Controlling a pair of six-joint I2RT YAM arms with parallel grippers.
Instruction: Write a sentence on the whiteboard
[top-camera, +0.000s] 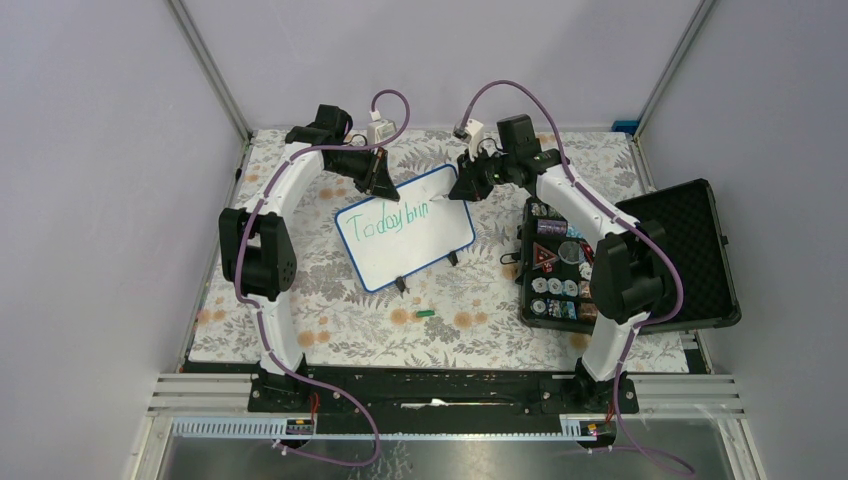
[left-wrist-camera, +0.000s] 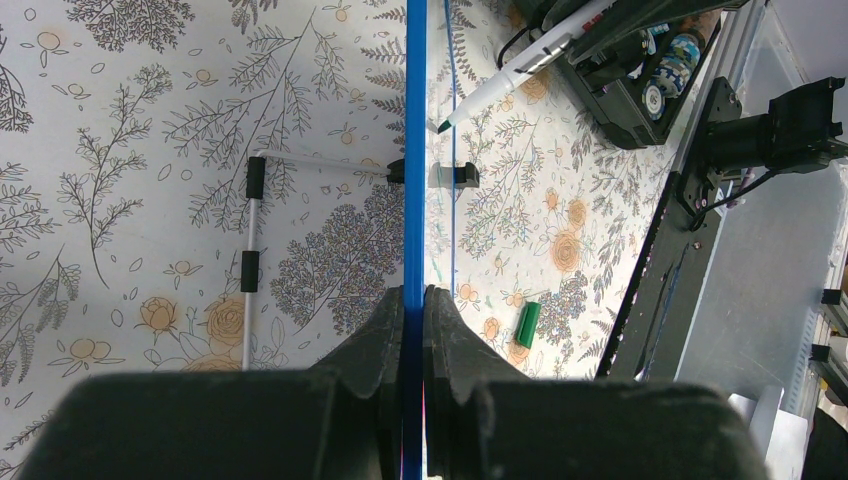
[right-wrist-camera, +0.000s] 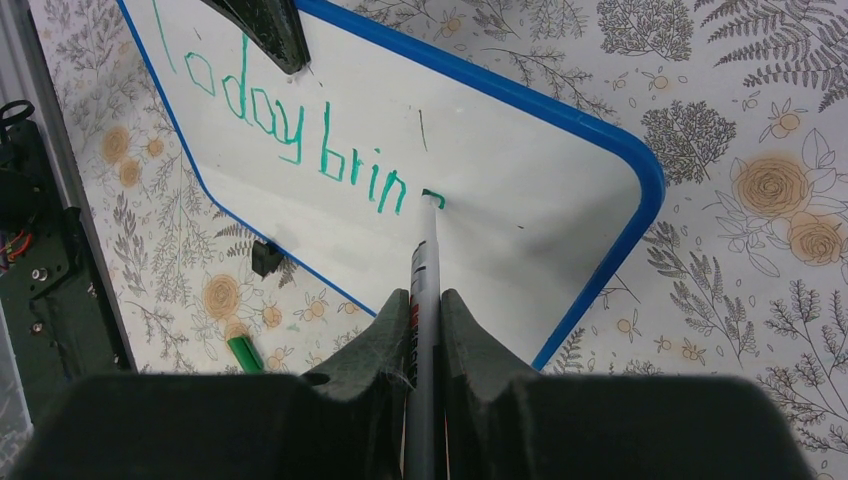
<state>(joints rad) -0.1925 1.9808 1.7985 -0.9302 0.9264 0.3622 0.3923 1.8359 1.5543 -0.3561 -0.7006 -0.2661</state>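
Whiteboard (top-camera: 405, 228): stands tilted on its feet on the table (top-camera: 330, 320), between both arms.
Left jaws: clamped on the board's blue top edge, steadying it.
Right jaws: closed on the marker (right-wrist-camera: 425, 262), its tip at the board just after "brin".
Sentence (right-wrist-camera: 262, 113): reads "Today brin" (unfinished, I judge).
Doing it well: light, even tip pressure; letters level with the line.
Case (top-camera: 680, 230): open at the right, holding small round items (too small to name).
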